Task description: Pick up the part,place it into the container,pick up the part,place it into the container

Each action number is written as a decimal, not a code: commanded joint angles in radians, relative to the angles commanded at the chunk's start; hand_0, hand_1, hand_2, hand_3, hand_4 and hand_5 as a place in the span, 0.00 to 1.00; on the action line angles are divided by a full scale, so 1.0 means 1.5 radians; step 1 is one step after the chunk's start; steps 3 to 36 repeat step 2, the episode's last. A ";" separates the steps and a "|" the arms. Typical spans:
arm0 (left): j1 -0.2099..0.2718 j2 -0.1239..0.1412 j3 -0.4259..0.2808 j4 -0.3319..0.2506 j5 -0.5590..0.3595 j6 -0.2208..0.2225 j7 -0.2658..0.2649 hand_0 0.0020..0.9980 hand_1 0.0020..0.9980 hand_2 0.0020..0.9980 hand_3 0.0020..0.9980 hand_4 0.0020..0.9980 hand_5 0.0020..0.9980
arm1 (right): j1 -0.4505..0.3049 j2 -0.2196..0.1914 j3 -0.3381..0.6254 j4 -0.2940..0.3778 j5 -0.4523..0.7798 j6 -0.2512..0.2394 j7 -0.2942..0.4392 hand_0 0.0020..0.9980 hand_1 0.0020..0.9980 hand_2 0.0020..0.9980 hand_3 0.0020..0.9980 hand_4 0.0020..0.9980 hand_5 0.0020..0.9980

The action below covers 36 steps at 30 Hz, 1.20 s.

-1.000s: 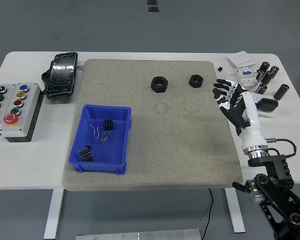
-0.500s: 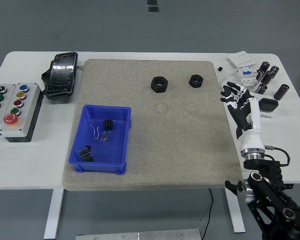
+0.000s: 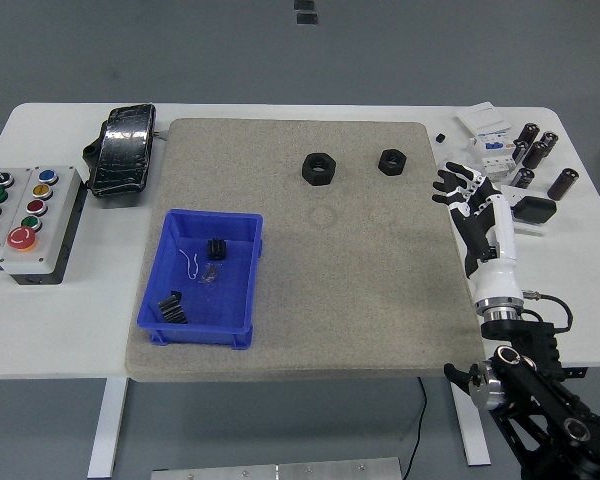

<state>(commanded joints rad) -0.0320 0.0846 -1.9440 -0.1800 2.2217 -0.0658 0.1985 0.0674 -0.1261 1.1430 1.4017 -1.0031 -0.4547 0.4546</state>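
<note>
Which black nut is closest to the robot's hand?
The smaller black nut, the right-hand one of the pair, is closest to the right hand. The bigger nut lies farther left.

even, bright overhead light, soft faint shadows (sharp focus throughout)

The bench (image 3: 280, 112) is white with rounded corners and stands on white legs (image 3: 108, 425). A white base plate (image 3: 275, 469) lies on the floor beneath it. The floor (image 3: 230, 50) is plain grey with a smooth, matte finish. Two small dark squares (image 3: 305, 11) sit on the floor beyond the far edge. Lighting is even and diffuse, without hard shadows.
</note>
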 joint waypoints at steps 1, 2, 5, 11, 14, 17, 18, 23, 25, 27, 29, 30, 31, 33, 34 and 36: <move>-0.001 0.000 0.000 0.000 0.000 0.000 -0.001 0.66 0.60 0.56 0.63 0.66 0.44 | 0.000 0.000 0.000 0.003 -0.001 -0.009 -0.001 0.61 0.64 0.66 0.67 0.77 0.52; -0.002 -0.001 0.001 0.000 -0.001 0.001 -0.001 0.66 0.60 0.56 0.63 0.66 0.44 | -0.001 0.000 0.001 0.006 -0.001 -0.015 -0.001 0.61 0.64 0.66 0.67 0.77 0.52; -0.002 -0.001 0.001 0.000 -0.001 0.001 -0.001 0.66 0.60 0.56 0.63 0.66 0.44 | -0.001 0.000 0.001 0.006 -0.001 -0.015 -0.001 0.61 0.64 0.66 0.67 0.77 0.52; -0.002 -0.001 0.001 0.000 -0.001 0.001 -0.001 0.66 0.60 0.56 0.63 0.66 0.44 | -0.001 0.000 0.001 0.006 -0.001 -0.015 -0.001 0.61 0.64 0.66 0.67 0.77 0.52; -0.002 -0.001 0.001 0.000 -0.001 0.001 -0.001 0.66 0.60 0.56 0.63 0.66 0.44 | -0.001 0.000 0.001 0.006 -0.001 -0.015 -0.001 0.61 0.64 0.66 0.67 0.77 0.52; -0.002 -0.001 0.001 0.000 -0.001 0.001 -0.001 0.66 0.60 0.56 0.63 0.66 0.44 | -0.001 0.000 0.001 0.006 -0.001 -0.015 -0.001 0.61 0.64 0.66 0.67 0.77 0.52; -0.002 -0.001 0.001 0.000 -0.001 0.001 -0.001 0.66 0.60 0.56 0.63 0.66 0.44 | -0.001 0.000 0.001 0.006 -0.001 -0.015 -0.001 0.61 0.64 0.66 0.67 0.77 0.52; -0.002 -0.001 0.001 0.000 -0.001 0.001 -0.001 0.66 0.60 0.56 0.63 0.66 0.44 | -0.001 0.000 0.001 0.006 -0.001 -0.015 -0.001 0.61 0.64 0.66 0.67 0.77 0.52; -0.002 -0.001 0.001 0.000 -0.001 0.001 -0.001 0.66 0.60 0.56 0.63 0.66 0.44 | -0.001 0.000 0.001 0.006 -0.001 -0.015 -0.001 0.61 0.64 0.66 0.67 0.77 0.52; -0.002 -0.001 0.001 0.000 -0.001 0.001 -0.001 0.66 0.60 0.56 0.63 0.66 0.44 | -0.001 0.000 0.001 0.006 -0.001 -0.015 -0.001 0.61 0.64 0.66 0.67 0.77 0.52; -0.002 -0.001 0.001 0.000 -0.001 0.001 -0.001 0.66 0.60 0.56 0.63 0.66 0.44 | -0.001 0.000 0.001 0.006 -0.001 -0.015 -0.001 0.61 0.64 0.66 0.67 0.77 0.52; -0.002 -0.001 0.001 0.000 -0.001 0.001 -0.001 0.66 0.60 0.56 0.63 0.66 0.44 | -0.001 0.000 0.001 0.006 -0.001 -0.015 -0.001 0.61 0.64 0.66 0.67 0.77 0.52; -0.002 -0.001 0.001 0.000 -0.001 0.001 -0.001 0.66 0.60 0.56 0.63 0.66 0.44 | -0.001 0.000 0.001 0.006 -0.001 -0.015 -0.001 0.61 0.64 0.66 0.67 0.77 0.52; -0.002 -0.001 0.001 0.000 -0.001 0.001 -0.001 0.66 0.60 0.56 0.63 0.66 0.44 | -0.001 0.000 0.001 0.006 -0.001 -0.015 -0.001 0.61 0.64 0.66 0.67 0.77 0.52; -0.002 -0.001 0.001 0.000 -0.001 0.001 -0.001 0.66 0.60 0.56 0.63 0.66 0.44 | -0.001 0.000 0.001 0.006 -0.001 -0.015 -0.001 0.61 0.64 0.66 0.67 0.77 0.52; -0.002 -0.001 0.001 0.000 -0.001 0.001 -0.001 0.66 0.60 0.56 0.63 0.66 0.44 | -0.001 0.000 0.001 0.006 -0.001 -0.015 -0.001 0.61 0.64 0.66 0.67 0.77 0.52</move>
